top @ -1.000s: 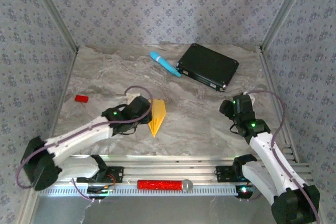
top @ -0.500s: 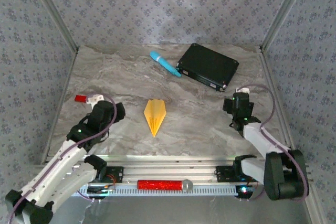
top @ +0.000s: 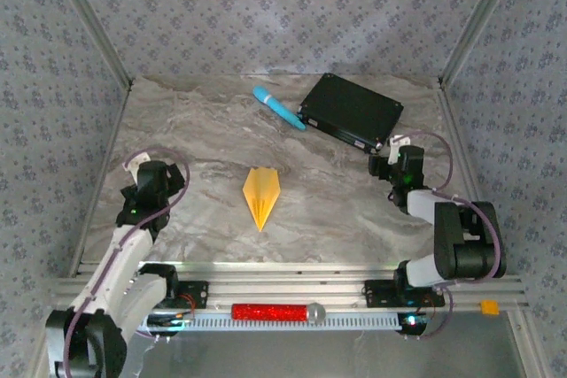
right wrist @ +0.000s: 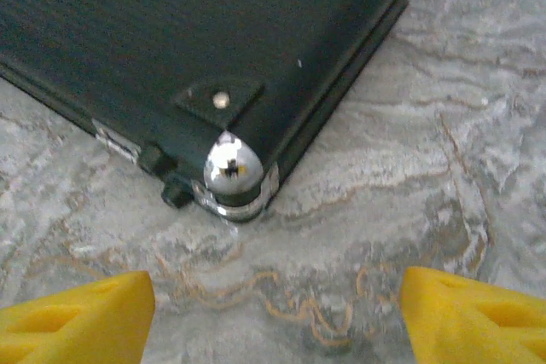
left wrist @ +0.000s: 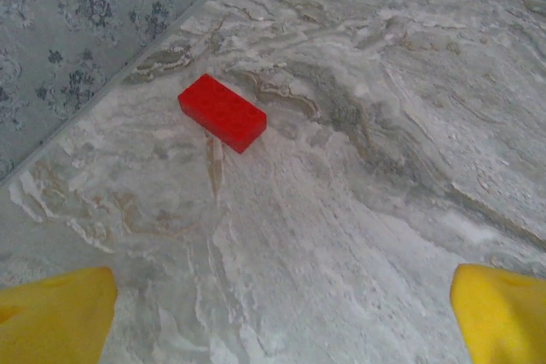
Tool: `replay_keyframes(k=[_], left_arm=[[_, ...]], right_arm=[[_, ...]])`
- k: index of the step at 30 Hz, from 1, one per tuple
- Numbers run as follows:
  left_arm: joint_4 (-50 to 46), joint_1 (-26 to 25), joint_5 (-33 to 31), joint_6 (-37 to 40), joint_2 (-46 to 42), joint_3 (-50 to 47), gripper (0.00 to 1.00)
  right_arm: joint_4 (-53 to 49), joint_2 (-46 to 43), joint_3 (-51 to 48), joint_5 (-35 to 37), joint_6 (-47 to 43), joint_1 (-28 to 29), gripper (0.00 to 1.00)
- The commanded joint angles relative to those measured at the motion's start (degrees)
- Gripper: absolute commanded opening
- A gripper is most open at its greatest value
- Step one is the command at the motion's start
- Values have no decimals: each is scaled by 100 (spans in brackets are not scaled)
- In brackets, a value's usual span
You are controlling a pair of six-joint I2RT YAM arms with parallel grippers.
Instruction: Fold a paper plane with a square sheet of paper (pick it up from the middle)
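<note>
While the paper plane (top: 261, 196) lies flat on the counter (top: 337, 210), left tool (left wrist: 279, 300) spread wide near red block (left wrist: 223, 112), right tool (right wrist: 273, 296) spread wide and empty, facing black box (right wrist: 171, 23) corner.

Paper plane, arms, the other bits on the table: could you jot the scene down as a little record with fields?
paper plane: folded, yellow-orange, lying flat mid-table, sharp tip toward the arms' bases, nothing touching it
left gripper: open, empty, over the marble near the red block
right gripper: open, empty, facing a metal-capped corner of the black flat box
light-blue cylinder: far side, just left of the box
table: grey marble pattern
</note>
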Motion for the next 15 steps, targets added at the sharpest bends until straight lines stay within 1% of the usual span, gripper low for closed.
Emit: replay_keyframes(k=[1,2,3,4,5,7,9,10,11,15], left_arm=[[752,102,-16,372,299,89,100],[890,107,-68,477,406,61,100],[1120,102,-67,634,491,-22,100],[1361,106,-15,822,550,-115,100],[1664,116,48,1060,619,-209,100],[2085,130,36,1237,766,-353,100],[2415,183,18,1309,1024,-403,100],[2585,205,49,1361,1183,-413,100],[2764,228,161,1463,1398,-405,100],[3572,314,564,1723,2201,-347,100]], right_arm=[[689,180,-9,-211,-241,-117,78],[1400,386,-281,-124,-202,-118,78],[2083,584,-586,116,-90,-110,80],[2514,676,-737,234,0,-113,82],[2375,571,-751,288,-14,-113,83],[2149,581,-611,146,-138,-84,84],[1993,587,-549,274,5,-115,91],[1994,577,-551,273,-5,-136,98],[2031,582,-560,284,-6,-133,99],[2085,587,-572,430,-2,-98,99]])
